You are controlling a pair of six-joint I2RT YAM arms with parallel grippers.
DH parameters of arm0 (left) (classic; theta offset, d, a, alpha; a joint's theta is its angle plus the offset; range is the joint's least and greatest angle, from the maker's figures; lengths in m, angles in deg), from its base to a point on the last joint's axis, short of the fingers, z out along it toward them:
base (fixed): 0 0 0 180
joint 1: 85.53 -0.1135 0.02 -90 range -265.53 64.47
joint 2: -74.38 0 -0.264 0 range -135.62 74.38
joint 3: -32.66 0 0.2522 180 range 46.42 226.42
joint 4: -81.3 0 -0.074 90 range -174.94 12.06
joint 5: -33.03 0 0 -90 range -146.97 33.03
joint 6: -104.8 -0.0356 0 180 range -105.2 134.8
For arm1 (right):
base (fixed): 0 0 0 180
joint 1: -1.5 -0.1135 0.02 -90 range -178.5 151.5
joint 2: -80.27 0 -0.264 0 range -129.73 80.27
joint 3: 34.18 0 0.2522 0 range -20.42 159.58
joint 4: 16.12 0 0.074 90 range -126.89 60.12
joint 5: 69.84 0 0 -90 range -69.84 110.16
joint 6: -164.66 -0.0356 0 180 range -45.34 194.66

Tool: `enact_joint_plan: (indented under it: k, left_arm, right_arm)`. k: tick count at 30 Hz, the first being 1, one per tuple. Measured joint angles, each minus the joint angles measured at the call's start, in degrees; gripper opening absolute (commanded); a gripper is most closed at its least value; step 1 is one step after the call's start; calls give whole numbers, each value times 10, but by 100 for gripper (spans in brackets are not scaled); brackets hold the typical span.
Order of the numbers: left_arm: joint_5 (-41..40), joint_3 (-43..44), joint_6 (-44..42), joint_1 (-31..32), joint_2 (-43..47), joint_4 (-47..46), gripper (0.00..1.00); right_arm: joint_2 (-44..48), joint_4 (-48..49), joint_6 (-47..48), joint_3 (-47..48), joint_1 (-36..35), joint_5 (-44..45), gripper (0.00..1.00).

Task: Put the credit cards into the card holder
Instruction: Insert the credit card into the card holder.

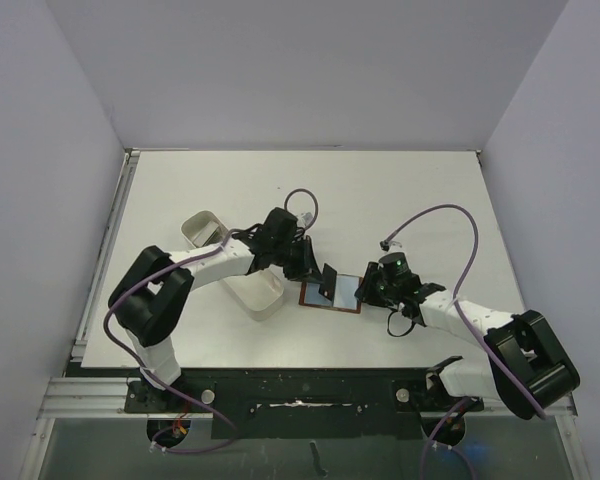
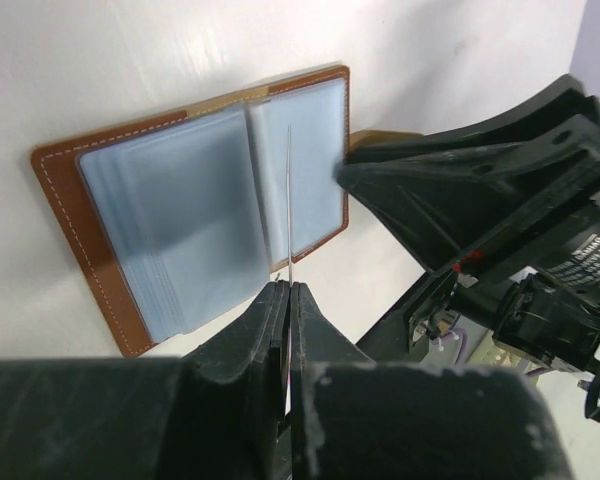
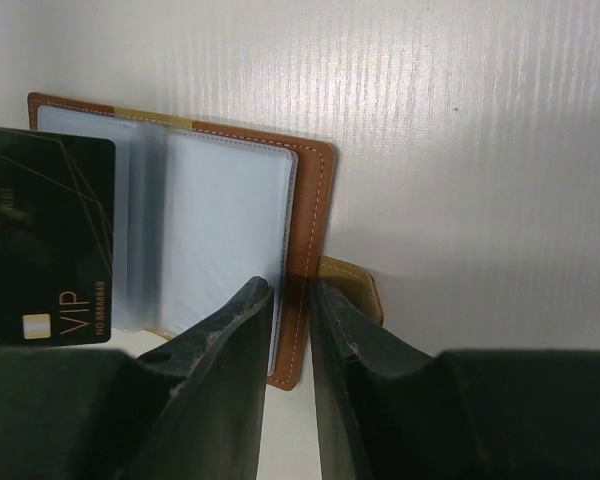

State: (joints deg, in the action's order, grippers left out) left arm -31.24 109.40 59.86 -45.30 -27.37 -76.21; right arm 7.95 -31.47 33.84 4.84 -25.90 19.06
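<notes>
The card holder [image 1: 346, 294] lies open on the table, brown leather with clear sleeves [image 2: 190, 210]. My left gripper [image 2: 288, 285] is shut on a dark credit card, seen edge-on [image 2: 290, 190], standing upright over the holder's middle fold. In the right wrist view that credit card [image 3: 45, 240] is black with gold "VIP" lettering. My right gripper [image 3: 292, 285] stands slightly open, its tips down on the holder's right edge [image 3: 308, 230] beside the small tab [image 3: 358, 285]. From above, the left gripper [image 1: 312, 272] and right gripper [image 1: 365, 292] flank the holder.
A long white oblong tray [image 1: 208, 230] lies just left of the holder, under the left arm. Purple cables [image 1: 440, 212] loop above both wrists. The right gripper's black body [image 2: 480, 190] sits close to the held card.
</notes>
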Motion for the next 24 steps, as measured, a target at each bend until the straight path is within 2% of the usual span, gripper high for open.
enact_joint_plan:
  k: [24]
  left_arm:
    - [-42,-14,33,22,-42,-7,0]
  right_arm:
    - [14,14,-21,-17,-9,3,24]
